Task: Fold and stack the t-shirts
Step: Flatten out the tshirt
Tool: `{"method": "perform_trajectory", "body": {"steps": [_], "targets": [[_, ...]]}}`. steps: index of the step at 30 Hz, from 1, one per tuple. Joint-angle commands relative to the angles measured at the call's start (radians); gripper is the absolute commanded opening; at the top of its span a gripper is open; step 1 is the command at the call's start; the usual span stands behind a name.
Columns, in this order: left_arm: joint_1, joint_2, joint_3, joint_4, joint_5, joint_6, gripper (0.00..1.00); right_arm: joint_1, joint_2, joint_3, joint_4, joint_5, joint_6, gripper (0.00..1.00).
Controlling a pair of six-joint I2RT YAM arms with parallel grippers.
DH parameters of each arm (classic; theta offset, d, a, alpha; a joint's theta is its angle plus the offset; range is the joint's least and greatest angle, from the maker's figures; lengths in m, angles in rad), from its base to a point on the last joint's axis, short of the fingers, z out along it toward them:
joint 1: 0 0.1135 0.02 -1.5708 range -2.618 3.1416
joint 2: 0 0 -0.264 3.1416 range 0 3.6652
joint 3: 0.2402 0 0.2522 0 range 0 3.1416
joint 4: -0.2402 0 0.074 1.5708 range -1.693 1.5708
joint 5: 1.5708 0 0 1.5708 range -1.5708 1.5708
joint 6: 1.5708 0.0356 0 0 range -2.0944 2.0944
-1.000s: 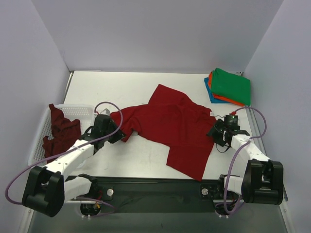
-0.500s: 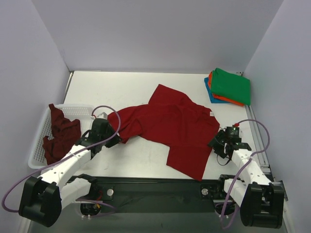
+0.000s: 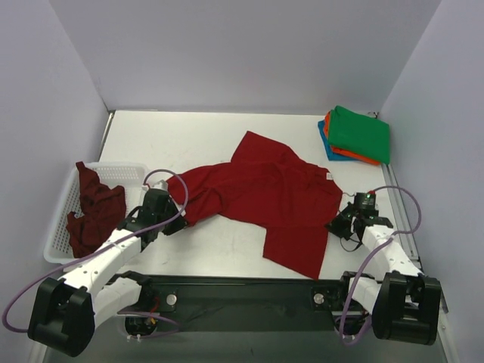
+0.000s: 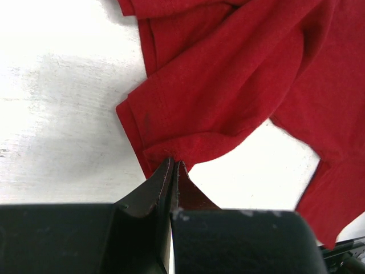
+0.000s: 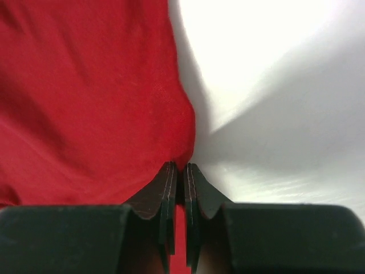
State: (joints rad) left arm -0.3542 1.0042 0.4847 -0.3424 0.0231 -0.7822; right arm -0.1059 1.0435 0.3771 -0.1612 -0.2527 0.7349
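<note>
Since 1 second ago, our right gripper [image 5: 179, 171] has drawn back toward its base and clenched on the right edge of the bright red cloth t-shirt [image 3: 265, 193], which lies spread across the white table [image 3: 189, 140]. Our left gripper [image 4: 173, 169] pinches its bottom hem.

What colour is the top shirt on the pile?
Top shirt is green, clearest in the top view.

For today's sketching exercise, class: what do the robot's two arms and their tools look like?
Both arms have white links between bulky black joints. A lilac cable loops along the left arm and the right arm. The left tool and the right tool end in dark wedge-shaped fingers.
</note>
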Motion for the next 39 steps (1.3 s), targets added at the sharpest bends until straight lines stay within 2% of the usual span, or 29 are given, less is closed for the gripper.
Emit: {"method": "perform_trajectory", "body": {"steps": [1, 5, 10, 11, 12, 15, 23, 30, 34, 39], "targets": [[-0.028, -0.012, 0.028, -0.013, 0.003, 0.031, 0.00, -0.078, 0.004, 0.147, -0.086, 0.021, -0.057, 0.00], [-0.103, -0.016, 0.023, -0.026, -0.015, 0.020, 0.00, -0.216, 0.023, 0.285, -0.172, 0.029, -0.127, 0.00], [-0.212, -0.009, -0.023, -0.021, -0.046, -0.008, 0.00, -0.279, 0.055, 0.342, -0.193, 0.006, -0.152, 0.00], [-0.224, -0.009, -0.031, -0.018, -0.043, -0.012, 0.09, -0.281, 0.058, 0.344, -0.195, 0.006, -0.154, 0.00], [-0.239, -0.016, -0.043, -0.009, -0.038, -0.015, 0.25, -0.281, 0.059, 0.341, -0.195, 0.007, -0.155, 0.00], [-0.288, -0.068, -0.049, -0.015, -0.057, -0.052, 0.46, -0.285, 0.056, 0.347, -0.196, 0.035, -0.155, 0.00], [-0.302, -0.160, -0.038, -0.164, -0.146, -0.170, 0.45, -0.316, 0.072, 0.396, -0.201, -0.005, -0.135, 0.00], [-0.405, -0.150, -0.009, -0.305, -0.298, -0.339, 0.42, -0.316, 0.069, 0.391, -0.199, -0.016, -0.137, 0.00], [-0.477, -0.148, -0.012, -0.300, -0.345, -0.408, 0.43, -0.316, 0.064, 0.378, -0.195, -0.016, -0.143, 0.00], [-0.494, -0.121, 0.006, -0.256, -0.344, -0.425, 0.45, -0.316, 0.061, 0.373, -0.187, -0.033, -0.141, 0.00]]}}
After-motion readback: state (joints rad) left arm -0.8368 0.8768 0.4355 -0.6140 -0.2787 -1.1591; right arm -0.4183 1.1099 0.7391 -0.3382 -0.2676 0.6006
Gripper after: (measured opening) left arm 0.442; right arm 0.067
